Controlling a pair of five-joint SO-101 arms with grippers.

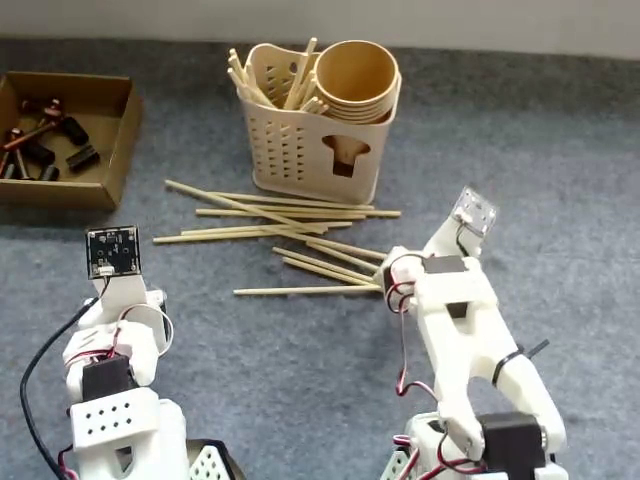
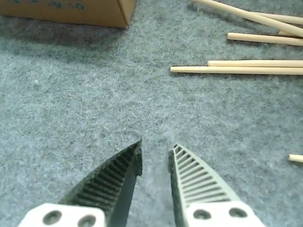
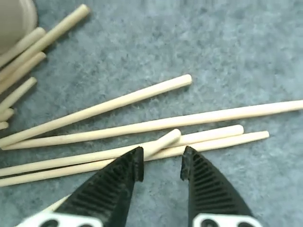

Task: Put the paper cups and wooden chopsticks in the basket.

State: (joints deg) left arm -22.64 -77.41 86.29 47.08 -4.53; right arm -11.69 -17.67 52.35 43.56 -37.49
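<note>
In the high view the basket (image 1: 310, 150) stands upright in the upper middle of the frame, with a stack of paper cups (image 1: 357, 75) in its right side and several chopsticks (image 1: 298, 78) poking up in its left side. Just below it, loose chopsticks (image 1: 290, 235) lie scattered flat across the grey worktop (image 1: 560, 180). A cardboard box (image 1: 70, 135) with small dark parts sits at the upper left. The left arm (image 1: 115, 350) is at the lower left, apart from the sticks. The right arm (image 1: 460, 320) comes in from the lower right, its front end at the right tips of the nearest sticks. In the left wrist view the left pincer (image 2: 155, 153) is spread a little with nothing in it, above bare worktop. A corner of the box and a few stick ends lie well beyond it. In the right wrist view the right pincer (image 3: 162, 158) is spread and empty, its tips right over the loose sticks. One stick's rounded end lies just ahead of the gap.
</note>
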